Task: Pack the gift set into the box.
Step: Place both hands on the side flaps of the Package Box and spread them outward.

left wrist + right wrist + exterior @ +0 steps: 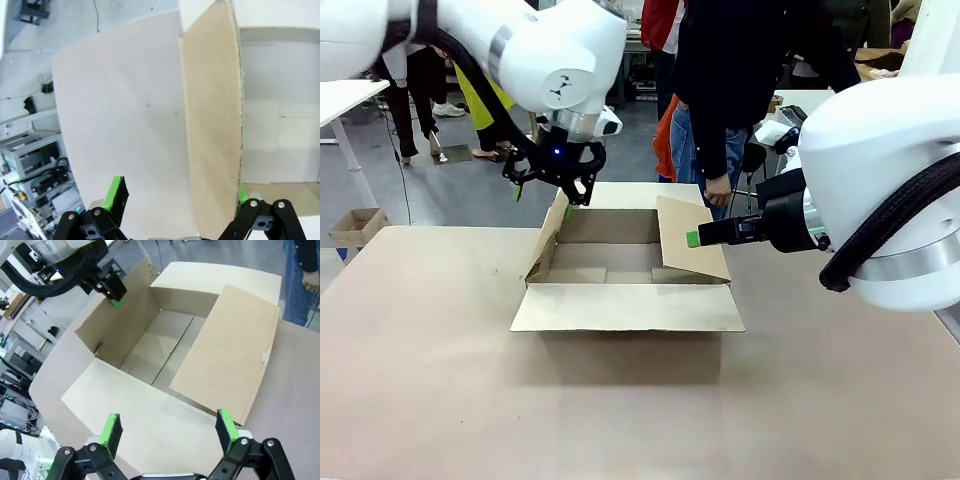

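Brown corrugated cardboard makes up the big, wide box [610, 262] in the middle of the pale table [420, 380]. In the front view its long side runs from 9 o'clock to 3 o'clock. The top is open, but the right flap [705, 262] leans in over the hole. The right gripper [692, 239] comes in from 3 o'clock and is just beside that flap. The left gripper [555, 188] hangs at the top of the upright left flap [548, 240], at the box's 10 o'clock corner.

In the left wrist view, the left gripper [179, 195] has its fingers spread wide. The left flap [210, 100] stands between them, close to the green pad [241, 192] at 5 o'clock. I cannot tell if the pad touches it. Nothing is squeezed.

In the right wrist view, the box [160, 350] lies at 12 o'clock from the right gripper [169, 430], and its floor is bare. The right flap [225, 350] slants over the opening from 2 o'clock. These fingers are spread wide too and hold nothing. I think the right arm is the nearer one to push that flap back out.
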